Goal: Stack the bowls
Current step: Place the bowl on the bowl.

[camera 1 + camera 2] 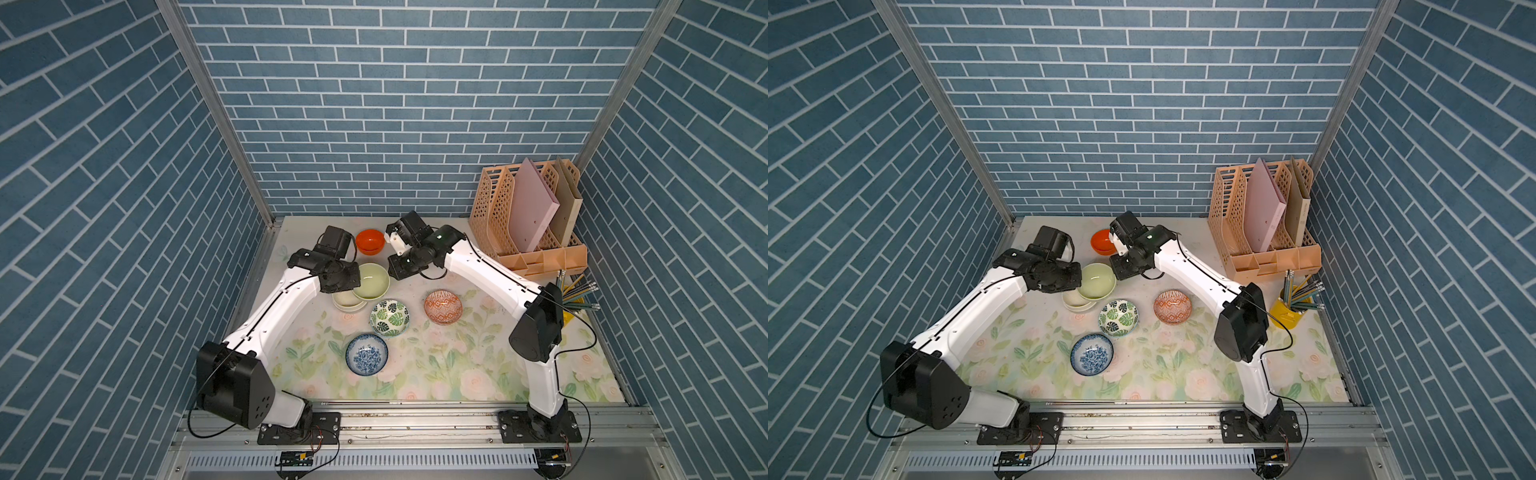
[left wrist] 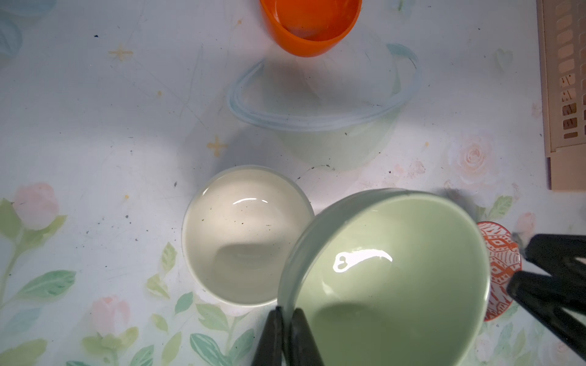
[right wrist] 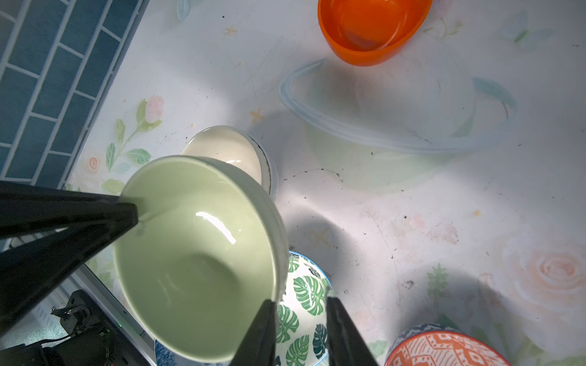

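Observation:
My left gripper (image 2: 287, 312) is shut on the rim of the pale green bowl (image 1: 371, 281) (image 2: 387, 279), which hangs tilted above the table, partly over the cream bowl (image 1: 347, 302) (image 2: 244, 234). The cream bowl seems nested in a white bowl (image 1: 349, 309). My right gripper (image 3: 300, 301) is just off the green bowl's (image 3: 196, 253) opposite rim. It is open, both fingertips outside the bowl. The orange bowl (image 1: 370, 241) sits at the back. The leaf-print bowl (image 1: 390, 318), orange-red patterned bowl (image 1: 443, 306) and blue floral bowl (image 1: 367, 354) stand apart in front.
A peach file organizer (image 1: 528, 220) with folders stands at the back right. In front of it is a yellow cup (image 1: 1287, 313) of pencils, behind my right arm's elbow. Blue brick walls close the table's left, back and right sides.

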### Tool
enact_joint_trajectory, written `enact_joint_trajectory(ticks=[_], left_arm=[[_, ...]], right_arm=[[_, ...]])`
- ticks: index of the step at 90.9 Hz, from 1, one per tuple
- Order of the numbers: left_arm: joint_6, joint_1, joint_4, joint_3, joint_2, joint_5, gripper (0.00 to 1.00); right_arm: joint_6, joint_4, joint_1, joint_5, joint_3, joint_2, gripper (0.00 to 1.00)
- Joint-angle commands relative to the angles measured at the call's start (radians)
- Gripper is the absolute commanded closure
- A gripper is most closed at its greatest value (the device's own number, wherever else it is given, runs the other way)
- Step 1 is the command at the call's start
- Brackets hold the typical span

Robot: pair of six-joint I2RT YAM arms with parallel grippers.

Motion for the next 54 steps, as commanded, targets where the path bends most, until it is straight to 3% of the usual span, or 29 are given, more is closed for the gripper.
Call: enact_joint_trajectory(ticks=[1,17,54], left_arm=[[0.027,0.03,-0.007,0.042,-0.003,0.034,1.0],[0.049,0.09,-0.021,0.037,0.013,0.061,1.0],[0.086,0.212,-0.001,0.009,0.057,0.124,1.0]], right_arm=[[-0.035,0.012,-0.01,-0.015,0.022,-0.025,0.68],[-0.041,0.037,-0.024,-0.023,-0.021,-0.076,0.63],[-0.054,0.152,-0.081,-0.056,-0.271,-0.244,0.62]])
